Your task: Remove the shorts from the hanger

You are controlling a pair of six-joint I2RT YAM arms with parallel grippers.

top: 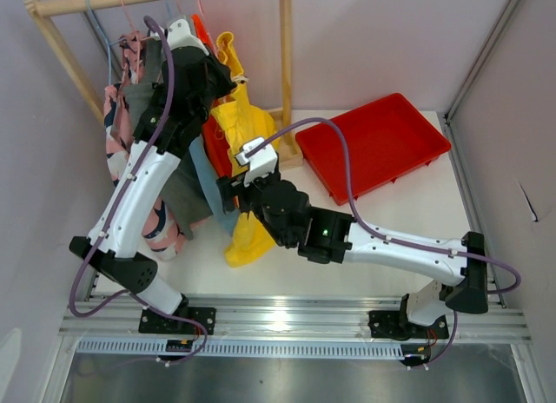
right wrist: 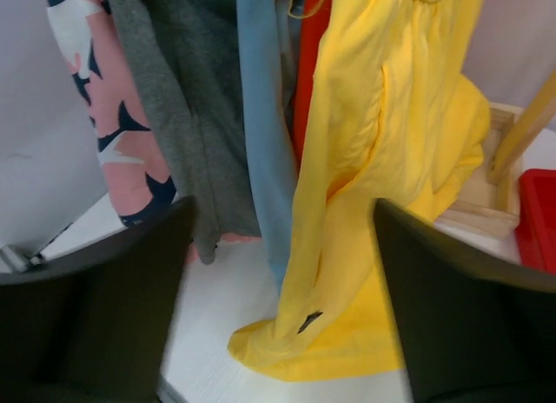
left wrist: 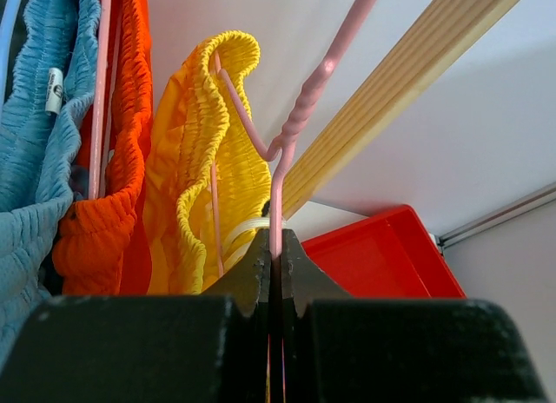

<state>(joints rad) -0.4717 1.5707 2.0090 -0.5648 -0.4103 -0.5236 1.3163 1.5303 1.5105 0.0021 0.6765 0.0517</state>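
Note:
The yellow shorts (top: 246,129) hang from a pink wire hanger (left wrist: 300,116), their lower end free above the white table (right wrist: 373,160). Their ruffled waistband (left wrist: 204,160) is draped over the hanger's shoulder. My left gripper (left wrist: 276,240) is shut on the hanger's wire neck just below the twist; in the top view it (top: 217,73) is up by the rail. My right gripper (right wrist: 282,216) is open and empty, low in front of the shorts' hanging leg; in the top view it (top: 228,194) is beside the yellow fabric.
Blue (left wrist: 35,134) and orange (left wrist: 104,186) garments hang left of the yellow shorts, with grey (right wrist: 174,116) and pink patterned (right wrist: 104,99) ones beyond. The wooden rack post (top: 284,64) and its base stand behind. A red tray (top: 373,142) lies at the back right.

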